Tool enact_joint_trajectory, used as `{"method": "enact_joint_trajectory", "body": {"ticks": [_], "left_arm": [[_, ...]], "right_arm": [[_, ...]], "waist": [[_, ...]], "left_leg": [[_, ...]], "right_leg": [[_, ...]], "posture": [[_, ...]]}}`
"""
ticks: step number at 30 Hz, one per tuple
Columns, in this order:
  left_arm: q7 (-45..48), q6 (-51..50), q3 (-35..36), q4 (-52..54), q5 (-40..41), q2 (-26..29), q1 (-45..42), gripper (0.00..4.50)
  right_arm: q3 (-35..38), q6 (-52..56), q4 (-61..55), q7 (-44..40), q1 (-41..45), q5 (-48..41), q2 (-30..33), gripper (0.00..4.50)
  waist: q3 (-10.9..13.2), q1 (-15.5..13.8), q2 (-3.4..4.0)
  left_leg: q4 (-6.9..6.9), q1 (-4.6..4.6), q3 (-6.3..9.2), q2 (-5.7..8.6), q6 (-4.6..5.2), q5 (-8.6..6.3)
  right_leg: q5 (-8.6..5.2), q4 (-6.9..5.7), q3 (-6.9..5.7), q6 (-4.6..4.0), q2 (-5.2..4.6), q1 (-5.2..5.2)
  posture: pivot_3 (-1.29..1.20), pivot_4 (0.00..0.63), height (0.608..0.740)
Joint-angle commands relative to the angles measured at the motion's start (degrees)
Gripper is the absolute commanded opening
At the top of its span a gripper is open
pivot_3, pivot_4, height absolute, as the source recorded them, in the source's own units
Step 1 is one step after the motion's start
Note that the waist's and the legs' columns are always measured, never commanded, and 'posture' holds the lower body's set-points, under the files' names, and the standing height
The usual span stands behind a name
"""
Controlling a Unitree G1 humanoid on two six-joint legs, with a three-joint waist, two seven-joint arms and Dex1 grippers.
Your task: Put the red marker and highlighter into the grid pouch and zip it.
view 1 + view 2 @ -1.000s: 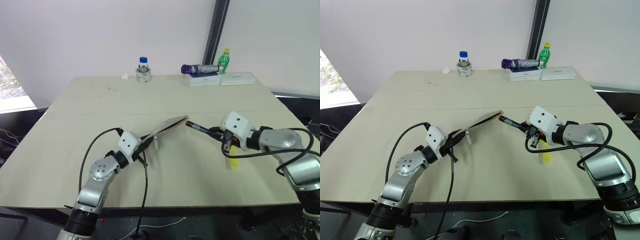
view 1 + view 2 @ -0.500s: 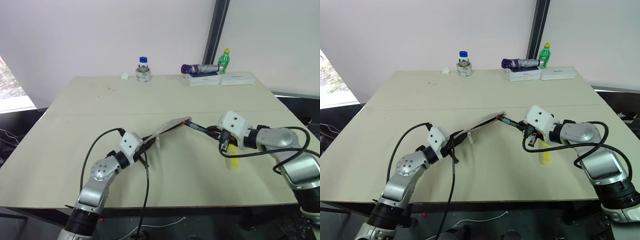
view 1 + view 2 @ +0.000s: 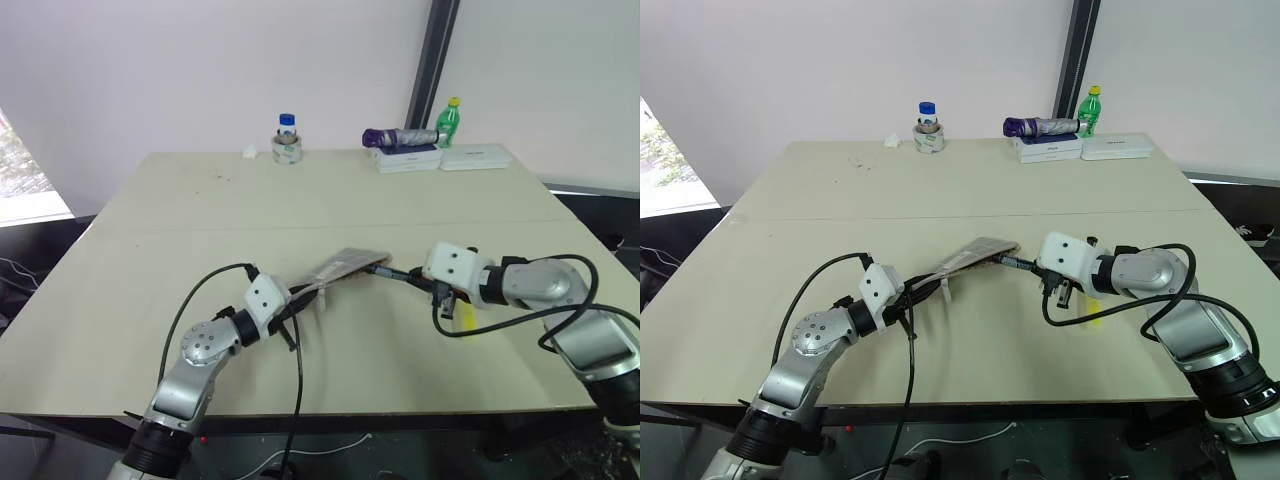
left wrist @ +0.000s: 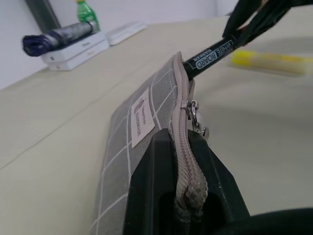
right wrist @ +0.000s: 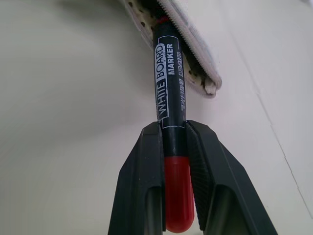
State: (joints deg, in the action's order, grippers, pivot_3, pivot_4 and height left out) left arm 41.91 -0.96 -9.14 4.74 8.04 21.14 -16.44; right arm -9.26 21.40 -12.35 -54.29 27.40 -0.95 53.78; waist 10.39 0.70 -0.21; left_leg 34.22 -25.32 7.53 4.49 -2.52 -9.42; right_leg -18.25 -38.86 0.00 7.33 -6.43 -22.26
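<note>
L gripper point(image 4: 188, 196) was clamped on zip end of grid pouch point(image 3: 335, 269), holding it tilted up off the table point(image 3: 200, 230), near front centre. R gripper point(image 5: 174, 147) was pinched on red marker point(image 5: 168, 98) by its red end; far end sat inside pouch mouth. Highlighter point(image 4: 266, 62) lay flat on table just beside R gripper, apart from pouch.

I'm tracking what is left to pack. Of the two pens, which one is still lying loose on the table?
The highlighter, the chunky yellow one, lies free on the table. The red marker is clamped in the right gripper, its tip entering the grid pouch.
</note>
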Motion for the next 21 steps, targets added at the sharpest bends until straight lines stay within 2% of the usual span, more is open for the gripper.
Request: {"method": "enact_joint_trajectory", "body": {"ticks": [1,7,14,15,20,21], "left_arm": [[4.79,2.13,-1.69,2.43,0.70,2.43,0.00,0.00],[12.63,6.44,-4.79,-0.29,0.08,5.74,-1.41,0.00],[14.06,7.19,-4.34,-1.96,1.10,5.22,-3.49,0.00],[13.72,6.86,-4.00,-1.99,1.38,4.94,-3.68,0.00],[11.79,4.95,-2.45,-1.61,2.46,3.76,-3.71,0.00],[11.15,4.32,-2.00,-1.44,2.82,3.43,-3.66,0.00]], "right_arm": [[-1.55,-3.25,-2.72,-2.60,0.16,1.39,0.83,0.19],[-6.17,-6.40,-5.15,-5.76,1.68,2.50,-2.25,0.19],[-6.38,-4.74,-5.73,-6.78,2.49,2.04,-4.50,0.19],[-6.03,-4.32,-5.85,-6.69,2.49,1.96,-4.50,1.23],[-1.55,-1.29,-7.04,-5.30,2.59,-0.51,-4.55,3.70],[0.20,0.20,-7.59,-5.17,2.44,-1.83,-4.47,3.70]], "waist": [[0.00,0.04,0.00],[0.00,0.11,0.00],[0.00,-0.08,0.00],[0.00,-0.03,0.00],[0.00,0.01,0.00],[0.00,0.00,0.00]], "left_leg": [[0.00,0.00,0.00,0.00,0.00,0.00],[-0.01,0.00,0.02,-0.01,0.00,0.00],[0.00,0.00,0.07,0.01,0.00,0.00],[0.00,0.00,0.07,0.01,0.00,0.00],[0.00,0.00,0.08,0.01,0.00,0.00],[0.00,0.00,0.08,0.01,0.00,0.00]], "right_leg": [[0.00,0.00,0.00,0.00,0.00,0.00],[-0.01,0.00,0.00,-0.01,0.00,-0.01],[-0.01,0.01,0.00,-0.01,0.00,0.02],[0.00,0.01,0.00,-0.01,0.00,0.02],[0.00,0.01,0.00,-0.01,0.00,0.01],[0.00,0.01,-0.01,-0.01,0.00,0.00]], "posture": [[0.00,0.150,0.736],[0.00,0.150,0.736],[0.00,0.150,0.736],[0.00,0.150,0.736],[0.00,0.150,0.736],[0.00,0.150,0.736]]}}
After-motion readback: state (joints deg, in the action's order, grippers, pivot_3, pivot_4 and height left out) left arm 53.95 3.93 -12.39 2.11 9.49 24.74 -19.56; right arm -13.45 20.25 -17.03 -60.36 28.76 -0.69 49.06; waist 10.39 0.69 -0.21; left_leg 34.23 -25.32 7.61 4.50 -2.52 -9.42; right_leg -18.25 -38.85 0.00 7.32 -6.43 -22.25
